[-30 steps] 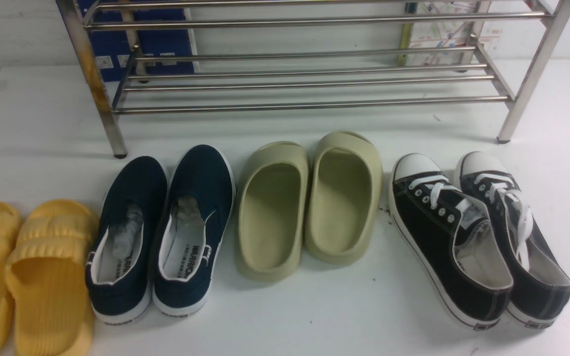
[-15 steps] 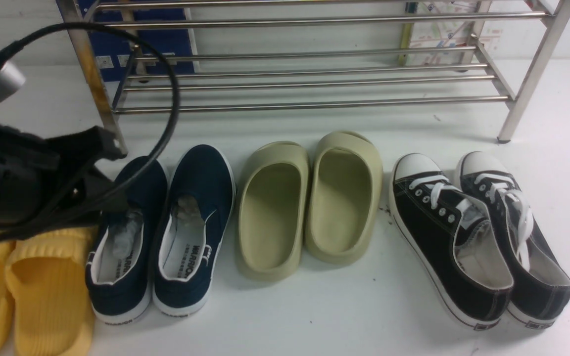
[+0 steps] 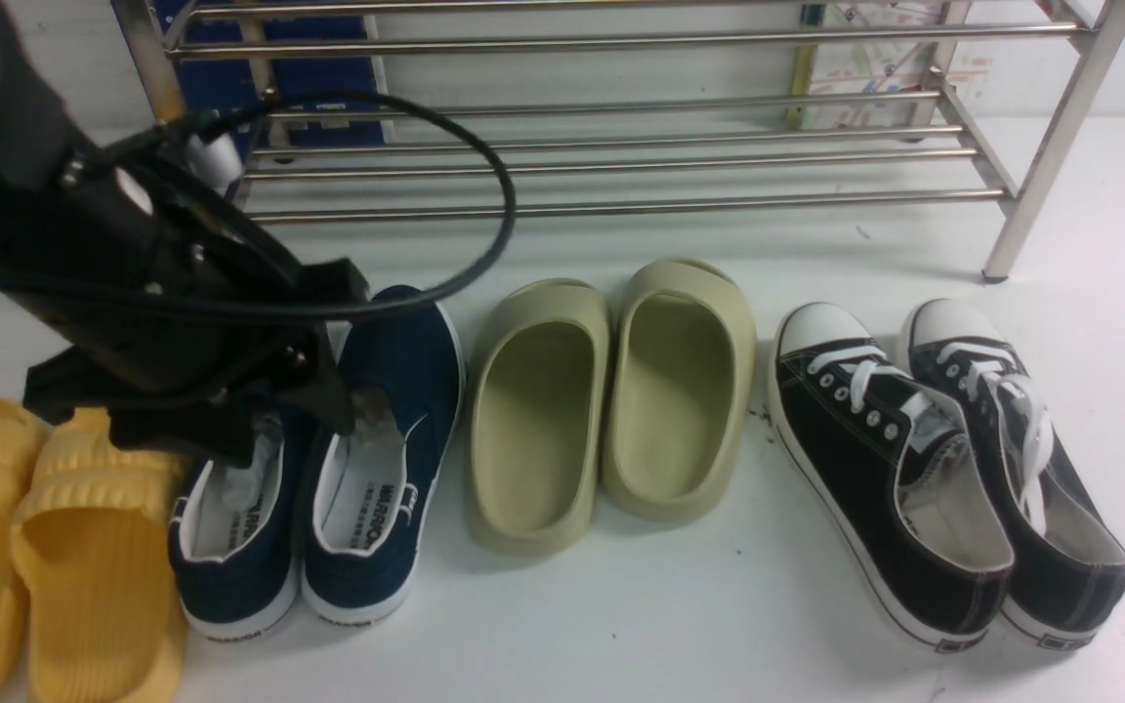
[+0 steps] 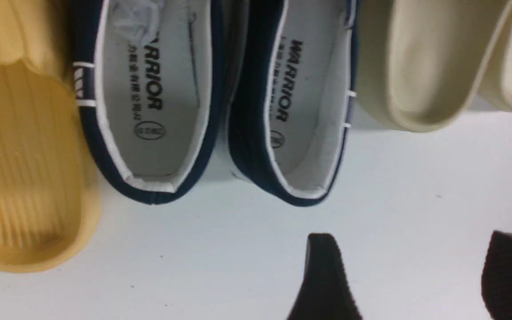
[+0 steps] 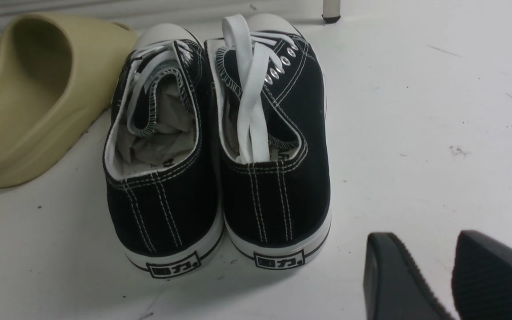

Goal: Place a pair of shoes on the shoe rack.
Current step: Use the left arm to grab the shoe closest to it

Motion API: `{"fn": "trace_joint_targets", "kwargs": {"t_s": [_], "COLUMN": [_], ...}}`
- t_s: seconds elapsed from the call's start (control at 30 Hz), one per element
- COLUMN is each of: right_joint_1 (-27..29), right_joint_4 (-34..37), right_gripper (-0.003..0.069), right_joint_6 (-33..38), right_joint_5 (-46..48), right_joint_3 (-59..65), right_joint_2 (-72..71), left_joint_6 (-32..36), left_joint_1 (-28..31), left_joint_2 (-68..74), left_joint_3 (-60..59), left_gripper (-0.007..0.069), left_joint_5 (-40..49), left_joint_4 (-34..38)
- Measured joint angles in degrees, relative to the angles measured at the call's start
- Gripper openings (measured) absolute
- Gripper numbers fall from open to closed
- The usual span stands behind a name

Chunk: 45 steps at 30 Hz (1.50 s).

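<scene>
The navy shoes (image 3: 367, 469) are sitting side by side on the white floor in front of the shoe rack (image 3: 611, 156), between the yellow slides (image 3: 64, 547) and the beige slides (image 3: 611, 391). The left gripper (image 4: 409, 275) is hanging over them, spread wide and grasping nothing. The right gripper (image 5: 454, 275), near the black sneakers (image 5: 220, 146), looks slightly parted and empty. The canvas is probably light and soft; pinching both inner heel walls together seems the firmest hold.

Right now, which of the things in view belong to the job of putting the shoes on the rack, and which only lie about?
Belong to the job:
- navy slip-on shoes, side by side on the floor
- shoe rack, with nothing on the bars in view
- left gripper, open above the navy pair

Only lying about:
- yellow slides
- olive-beige slides
- black lace-up sneakers
</scene>
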State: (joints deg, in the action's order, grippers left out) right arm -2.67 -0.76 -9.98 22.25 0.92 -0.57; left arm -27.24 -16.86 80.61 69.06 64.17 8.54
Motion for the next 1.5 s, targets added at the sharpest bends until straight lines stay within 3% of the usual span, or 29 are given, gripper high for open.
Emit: {"fn": "trace_joint_targets", "kwargs": {"t_s": [0.1,0.43,0.77,1.13,1.5], "right_joint_1": [0.0,0.0,-0.11,-0.11,-0.11], "right_joint_4": [0.0,-0.05,-0.05,-0.05,-0.05], "right_gripper": [0.0246,0.0246,0.0246,0.0246,0.0246], "right_joint_6": [0.0,0.0,0.0,0.0,0.0], "right_joint_5": [0.0,0.0,0.0,0.0,0.0], "right_joint_3": [0.0,0.0,0.0,0.0,0.0], "right_joint_2": [0.0,0.0,0.0,0.0,0.0], "left_joint_6": [-5.1,-9.41,-1.57,-0.78,-0.47], "left_joint_1": [-0.86,-0.21,2.84,2.84,2.84], "left_joint_2": [3.08,9.89,12.48,18.39,23.44], "left_joint_3": [0.0,0.0,0.05,0.05,0.1], "left_gripper": [0.0504,0.0501,0.0398,0.0269,0.0242], "left_joint_5": [-1.44,-7.42,-9.77,-11.74,-13.01], "left_joint_4": [-5.38,-14.54,-13.12,-13.31,-12.88]}}
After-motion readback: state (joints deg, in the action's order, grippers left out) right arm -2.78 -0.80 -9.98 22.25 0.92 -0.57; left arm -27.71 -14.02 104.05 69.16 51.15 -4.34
